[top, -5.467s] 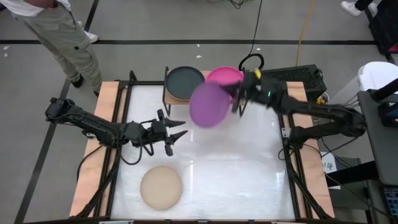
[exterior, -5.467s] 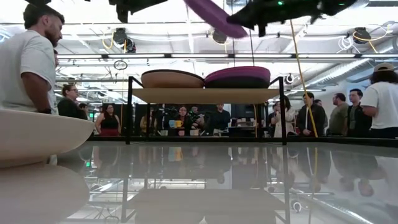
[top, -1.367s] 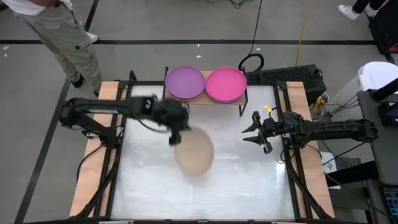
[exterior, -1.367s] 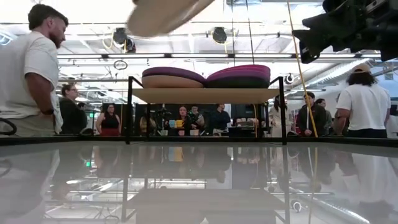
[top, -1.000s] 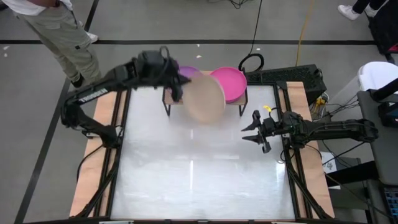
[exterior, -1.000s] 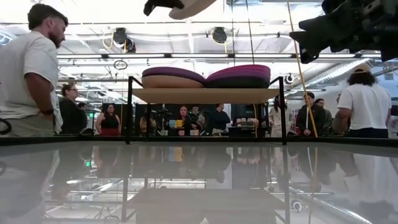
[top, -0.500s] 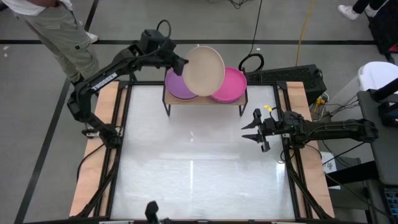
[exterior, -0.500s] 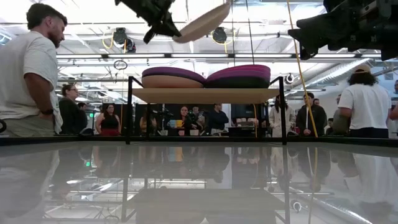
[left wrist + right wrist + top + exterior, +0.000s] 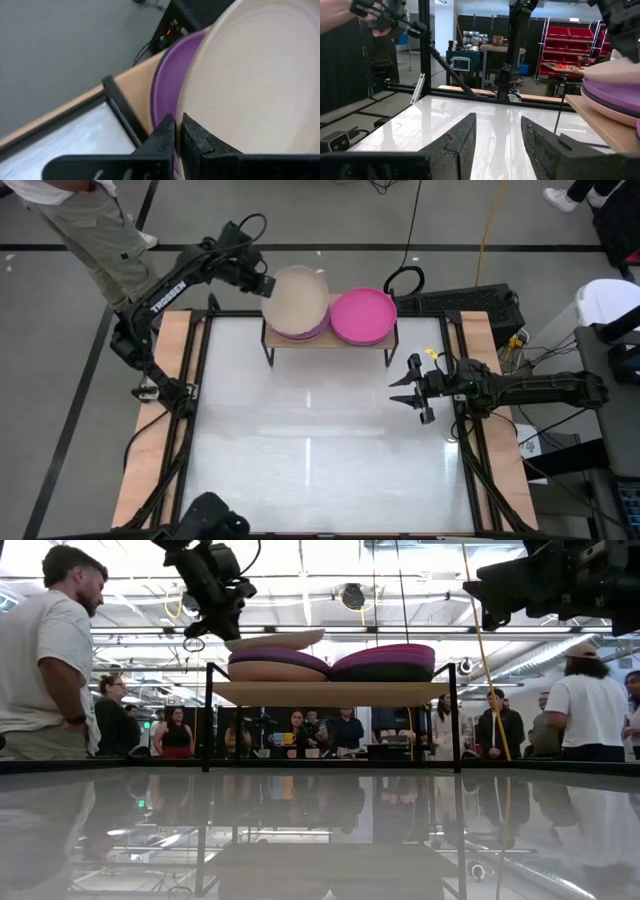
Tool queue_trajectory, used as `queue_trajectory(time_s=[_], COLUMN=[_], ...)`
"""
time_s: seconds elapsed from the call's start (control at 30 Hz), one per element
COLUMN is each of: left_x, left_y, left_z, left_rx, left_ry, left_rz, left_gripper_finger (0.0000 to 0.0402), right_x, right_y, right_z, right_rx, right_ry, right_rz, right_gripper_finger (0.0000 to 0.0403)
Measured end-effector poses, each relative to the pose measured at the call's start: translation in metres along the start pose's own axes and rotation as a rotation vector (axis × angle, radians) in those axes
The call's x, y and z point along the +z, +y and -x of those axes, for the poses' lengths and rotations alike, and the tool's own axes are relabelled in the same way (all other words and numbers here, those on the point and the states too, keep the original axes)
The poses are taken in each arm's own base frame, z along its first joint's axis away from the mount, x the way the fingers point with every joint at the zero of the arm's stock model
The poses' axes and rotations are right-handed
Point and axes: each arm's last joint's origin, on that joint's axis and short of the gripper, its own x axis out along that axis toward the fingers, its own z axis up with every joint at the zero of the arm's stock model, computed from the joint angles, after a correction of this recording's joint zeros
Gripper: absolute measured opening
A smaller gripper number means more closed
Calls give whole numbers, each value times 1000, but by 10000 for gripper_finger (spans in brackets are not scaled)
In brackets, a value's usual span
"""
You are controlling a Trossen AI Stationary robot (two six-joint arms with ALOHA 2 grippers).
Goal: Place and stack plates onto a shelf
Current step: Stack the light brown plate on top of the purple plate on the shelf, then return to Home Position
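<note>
Table: white top, nothing left to fetch
Shelf: upper middle of the high view, two stacks
Beige plate: hovering tilted just above the purple plate
My left gripper: clamped on its rim; centre, lower flat, then release
Right gripper: parked mid-right, fingers spread

Two dark arms showing at the frame's sides

The left arm, in the upper left of the high view, is wearing white lettering along its black link and trailing a thin black cable looping above its wrist. The right arm, at the right edge, is showing matte black segments with a small yellow mark near its gripper, whose blocky fingers are looking rough-textured.
</note>
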Motion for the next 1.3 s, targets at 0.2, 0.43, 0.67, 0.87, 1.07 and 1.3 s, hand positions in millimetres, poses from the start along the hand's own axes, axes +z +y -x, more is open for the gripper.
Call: queue_trajectory(time_s=[0.2, 0.43, 0.67, 0.87, 1.07, 1.3], left_x=[0, 3, 2, -4, -28, -82], left_y=[-6, -7, -9, -18, -51, -86], left_z=[-2, -13, -17, 11, 75, 119], left_rx=[3, 74, 53, -59, -70, -189], left_ry=[-15, -24, -2, -37, -209, -451], left_rz=[-23, -78, -88, -109, -322, -522], left_gripper_finger=[18, 78, 152, 192, 171, 115], right_x=[0, -1, -1, -3, -5, 0], right_y=[0, 0, 0, 0, 1, 4], right_z=[0, 0, 0, 0, 4, 16], right_rx=[0, 4, 4, 5, 6, 5], right_ry=[-1, 5, 7, 27, 59, 40], right_rz=[-3, -28, -26, -38, -46, -41], right_gripper_finger=[137, 137, 137, 137, 137, 137])
